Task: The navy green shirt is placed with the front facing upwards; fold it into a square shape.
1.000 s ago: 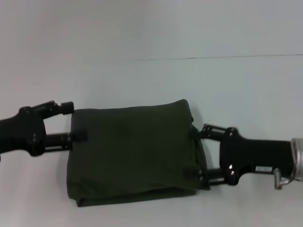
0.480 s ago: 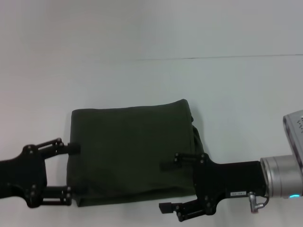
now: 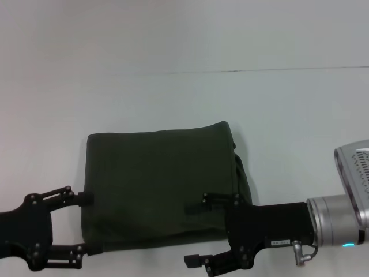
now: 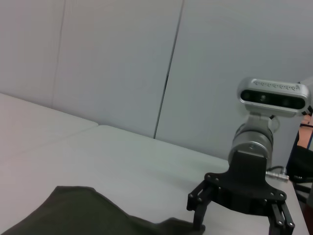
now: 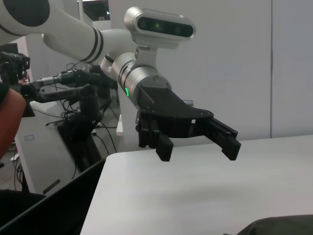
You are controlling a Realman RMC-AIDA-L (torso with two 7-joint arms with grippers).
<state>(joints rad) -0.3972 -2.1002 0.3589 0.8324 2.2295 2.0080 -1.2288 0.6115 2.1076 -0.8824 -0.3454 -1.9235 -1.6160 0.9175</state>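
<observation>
**Shirt folded on counter, both tools released**

The pale counter (image 3: 173, 52) runs back to plain grey wall panels. The shirt (image 3: 158, 190) lies folded as a rough square at the counter's near centre. The left tool (image 3: 86, 225) stands released at its near left corner; the right tool (image 3: 193, 234) is spread wide over its near right corner. Both have drawn nearer since half a second ago, the shirt unmoved.

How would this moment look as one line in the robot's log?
navy green shirt: folded, flat on table | left gripper: open, near edge | right gripper: open, above near corner
</observation>
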